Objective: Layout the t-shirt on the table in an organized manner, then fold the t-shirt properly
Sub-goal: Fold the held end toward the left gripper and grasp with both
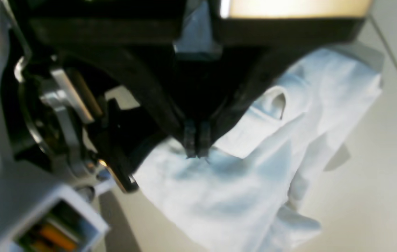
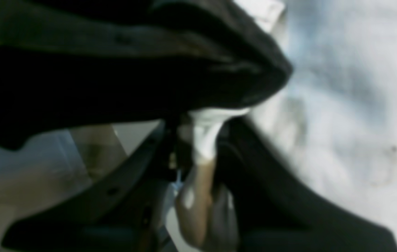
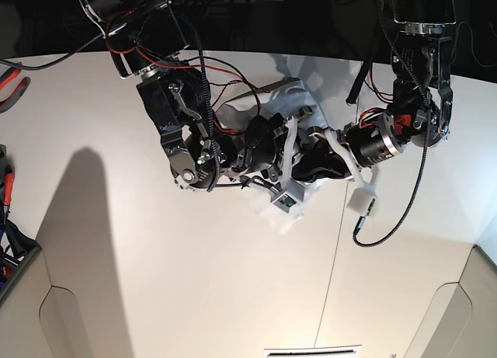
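On the table (image 3: pixel 186 288), crumpled white t-shirt (image 3: pixel 286 102) — right fingers (image 2: pixel 203 154) gripping cloth

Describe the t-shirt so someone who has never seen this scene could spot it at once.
On the broad off-white table with a thin dark seam, look beneath the two black robot arms where they meet. There lies the t-shirt, a rumpled white heap, the soft, creased cloth among hard black machinery.

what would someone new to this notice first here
Two black robot arms reach in from the top of the base view, crowding together mid-table. Beneath them lies a rumpled white t-shirt, partly hidden, on the pale table. A fold of it is pinched in the right gripper.
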Controlling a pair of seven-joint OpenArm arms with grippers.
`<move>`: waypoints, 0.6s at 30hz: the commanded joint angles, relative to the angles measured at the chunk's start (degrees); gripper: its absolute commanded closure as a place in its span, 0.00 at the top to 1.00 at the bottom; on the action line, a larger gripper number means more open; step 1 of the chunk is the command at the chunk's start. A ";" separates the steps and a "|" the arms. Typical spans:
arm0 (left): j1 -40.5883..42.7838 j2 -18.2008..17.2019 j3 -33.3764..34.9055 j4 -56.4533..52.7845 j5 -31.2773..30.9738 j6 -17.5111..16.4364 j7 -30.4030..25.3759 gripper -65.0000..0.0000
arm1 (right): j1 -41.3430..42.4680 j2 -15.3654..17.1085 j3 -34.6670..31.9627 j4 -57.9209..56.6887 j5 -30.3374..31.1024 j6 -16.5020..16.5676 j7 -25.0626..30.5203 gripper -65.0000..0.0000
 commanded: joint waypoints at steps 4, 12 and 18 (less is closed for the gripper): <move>-0.42 0.00 0.04 -3.76 0.85 -0.17 -1.73 0.00 | 1.07 -0.52 0.00 0.92 1.79 0.04 0.76 0.00; -0.39 -0.02 0.04 -6.93 3.34 -0.15 -1.97 0.00 | 1.16 -0.52 0.00 0.94 5.99 0.09 0.74 0.00; -0.39 -0.02 0.04 -6.93 3.54 -0.17 -1.97 0.00 | 1.27 -0.52 0.00 2.25 11.08 3.10 -0.28 0.32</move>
